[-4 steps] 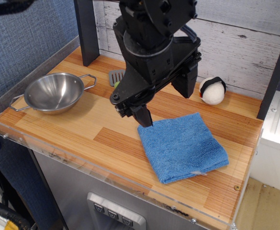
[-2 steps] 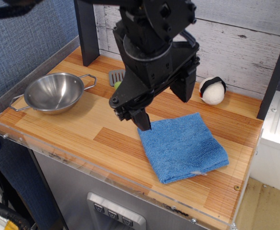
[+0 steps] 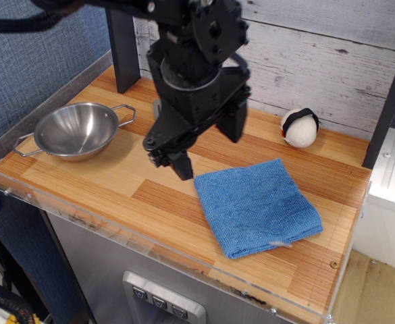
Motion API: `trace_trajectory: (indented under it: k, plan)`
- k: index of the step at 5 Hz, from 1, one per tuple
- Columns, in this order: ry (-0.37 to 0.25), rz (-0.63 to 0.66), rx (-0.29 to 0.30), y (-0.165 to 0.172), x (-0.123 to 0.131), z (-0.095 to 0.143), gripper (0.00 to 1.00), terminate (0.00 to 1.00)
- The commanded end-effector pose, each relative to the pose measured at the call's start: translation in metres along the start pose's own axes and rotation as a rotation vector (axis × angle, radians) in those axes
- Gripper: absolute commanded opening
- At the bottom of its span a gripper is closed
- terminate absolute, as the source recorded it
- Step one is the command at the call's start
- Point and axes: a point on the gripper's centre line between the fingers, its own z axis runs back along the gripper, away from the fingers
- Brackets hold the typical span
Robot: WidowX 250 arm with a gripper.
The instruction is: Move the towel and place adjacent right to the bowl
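Note:
The blue towel (image 3: 258,206) lies flat on the wooden counter at the right front, its small white tag at the near edge. The steel bowl (image 3: 75,129) with two wire handles sits at the left, empty. My black gripper (image 3: 206,147) hangs over the middle of the counter, between bowl and towel, just left of the towel's far left corner. Its two fingers stand apart; the lower fingertip (image 3: 181,167) is close above the wood. It holds nothing and does not touch the towel.
A white ball with a black band (image 3: 300,128) rests at the back right by the plank wall. A dark post (image 3: 121,47) stands at the back left. A clear raised lip (image 3: 150,246) runs along the counter's front edge.
My gripper has moved left, away from the towel's corner toward the bowl side. The towel and bowl have not moved.

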Motion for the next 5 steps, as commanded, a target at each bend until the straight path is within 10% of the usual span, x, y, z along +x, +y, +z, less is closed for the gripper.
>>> trace_trajectory:
  k: [1, 5]
  plan:
    - [0.036, -0.002, 0.015, -0.021, -0.007, -0.038, 1.0, 0.0]
    - [0.104, -0.029, 0.09, -0.035, -0.044, -0.107, 1.0, 0.0]
